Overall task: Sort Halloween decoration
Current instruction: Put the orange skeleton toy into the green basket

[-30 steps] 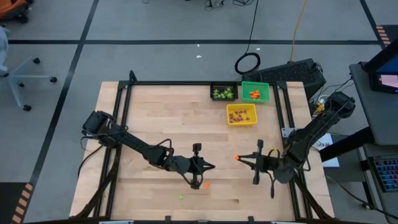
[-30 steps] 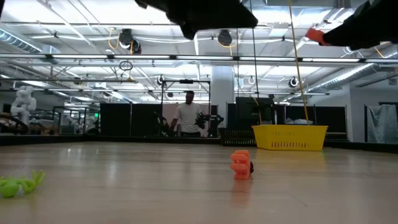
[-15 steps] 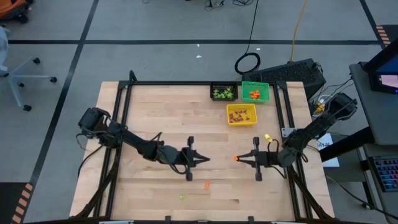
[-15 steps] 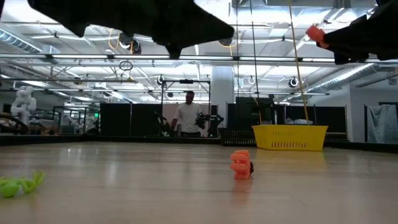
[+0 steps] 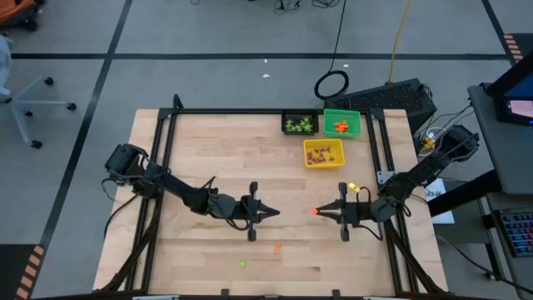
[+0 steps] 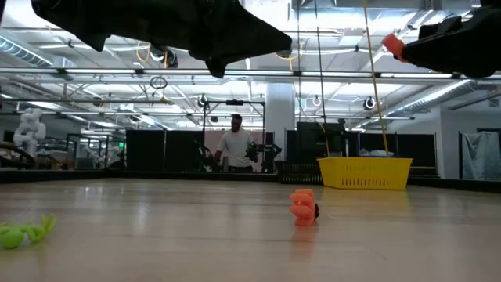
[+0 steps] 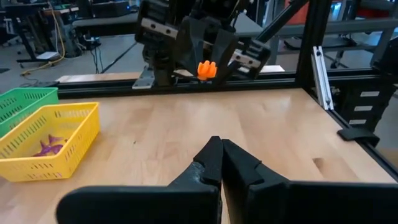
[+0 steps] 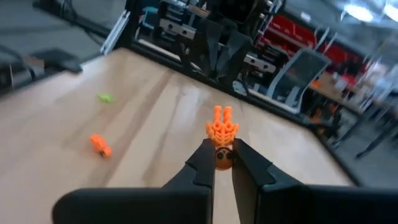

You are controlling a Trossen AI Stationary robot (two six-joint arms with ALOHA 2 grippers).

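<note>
**Two loose trinkets on the worktop, one more in the right gripper**

Two grippers face each other over the middle of the worktop (image 5: 208, 142) in the high view. The left gripper (image 5: 273, 212) is clenched on nothing; the right gripper (image 5: 317, 212) grasps an orange trinket (image 5: 315, 212). Two trinkets lie loose towards the near edge: an orange one (image 5: 277, 247) and a light-green one (image 5: 242, 264). Three bins stand near the far edge, right of centre: a black bin (image 5: 299, 124) with green pieces, a green bin (image 5: 341, 123) with orange pieces, and a yellow bin (image 5: 323, 153) with purple pieces. Compared with a second ago, the left gripper has drawn back from over the loose orange trinket, and the right arm has straightened.

From the low view, both loose trinkets rest on the worktop, well apart, both arms hang above, and one person (image 6: 236, 146) stands far behind.

Seen from the left wrist, its fingers (image 7: 211, 158) are pressed together and empty.

Seen from the right wrist, its fingers (image 8: 202, 162) pinch the orange trinket at its base.
</note>
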